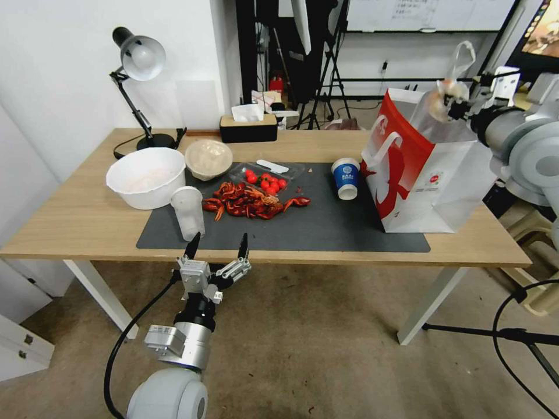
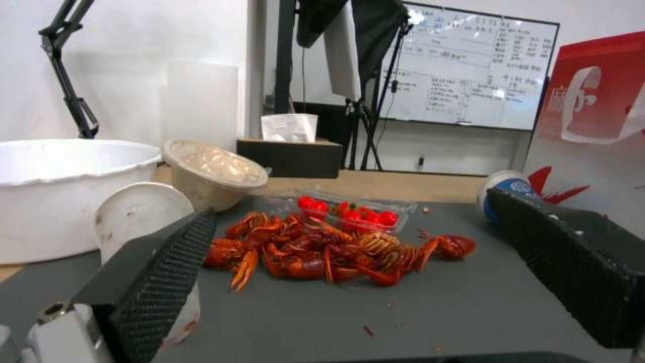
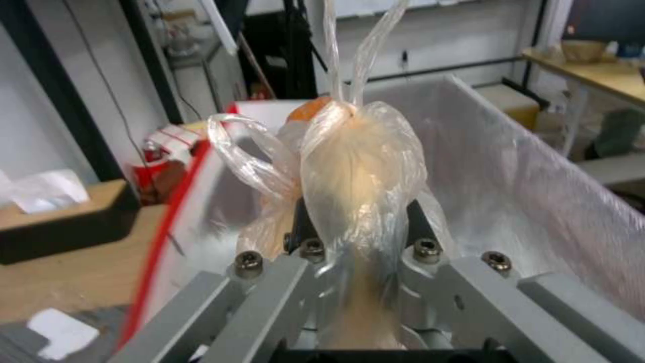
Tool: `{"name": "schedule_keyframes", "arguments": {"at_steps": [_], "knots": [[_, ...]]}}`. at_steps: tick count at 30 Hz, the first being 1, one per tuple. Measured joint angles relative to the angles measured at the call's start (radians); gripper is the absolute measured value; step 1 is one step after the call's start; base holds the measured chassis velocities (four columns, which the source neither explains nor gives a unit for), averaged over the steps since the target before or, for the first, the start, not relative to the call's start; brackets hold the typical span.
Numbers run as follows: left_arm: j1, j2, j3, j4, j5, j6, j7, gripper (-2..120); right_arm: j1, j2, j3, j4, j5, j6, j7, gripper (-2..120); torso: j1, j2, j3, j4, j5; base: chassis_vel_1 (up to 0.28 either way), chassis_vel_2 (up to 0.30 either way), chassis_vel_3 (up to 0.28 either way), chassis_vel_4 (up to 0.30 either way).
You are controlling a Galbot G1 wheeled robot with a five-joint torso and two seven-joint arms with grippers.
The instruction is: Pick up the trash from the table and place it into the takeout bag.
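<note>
Spanning the middle of the head view, the table (image 1: 70, 227) carries a dark mat (image 1: 326, 233) with most of the trash on it, and at the right of the frame stands the takeout bag (image 1: 431, 186), its mouth open toward the top. Largest of what matters now is that bag; next comes the right gripper (image 1: 453, 105), held at the upper right of the frame just over the bag's rim, its fingers clamped on the clear plastic bag (image 1: 445, 93) with a beige lump inside. From the right wrist view the clear plastic bag stands up between the fingers with the white interior of the takeout bag directly beyond it — so the relation the coming move turns on, as I judge it, is that the load sits above the opening rather than beside it, and letting go should send it inside. The left gripper (image 1: 216, 246) waits at the lower left centre, off the near table edge, fingers spread wide and holding nothing. It is the nearer arm to the translucent cup (image 1: 187, 212), just beyond its fingertips, while the blue paper cup (image 1: 346, 178) lies close to the takeout bag — nearer the right arm.
</note>
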Motion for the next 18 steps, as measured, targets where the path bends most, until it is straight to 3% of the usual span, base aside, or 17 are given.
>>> {"name": "schedule_keyframes", "arguments": {"at_steps": [3, 6, 18], "knots": [[0.000, 0.000, 0.000, 0.000, 0.000, 0.000, 0.000, 100, -0.004, 0.004, 0.000, -0.014, 0.000, -0.007, 0.008, 10, 0.000, 0.000, 0.000, 0.0000, -0.0001, 0.000, 0.000, 0.000, 0.000], [-0.002, 0.000, -0.001, 0.001, 0.000, 0.000, 0.000, 100, -0.009, 0.005, 0.000, -0.024, 0.001, -0.015, 0.011, 25, 0.000, 0.000, 0.000, 0.0000, -0.0001, 0.000, 0.000, 0.000, 0.000], [-0.012, 0.000, 0.002, 0.018, 0.000, 0.000, 0.001, 100, -0.019, 0.000, 0.026, -0.033, 0.001, -0.024, 0.012, 63, 0.000, 0.000, 0.000, 0.0000, -0.0001, 0.000, 0.000, 0.000, 0.000]]}}
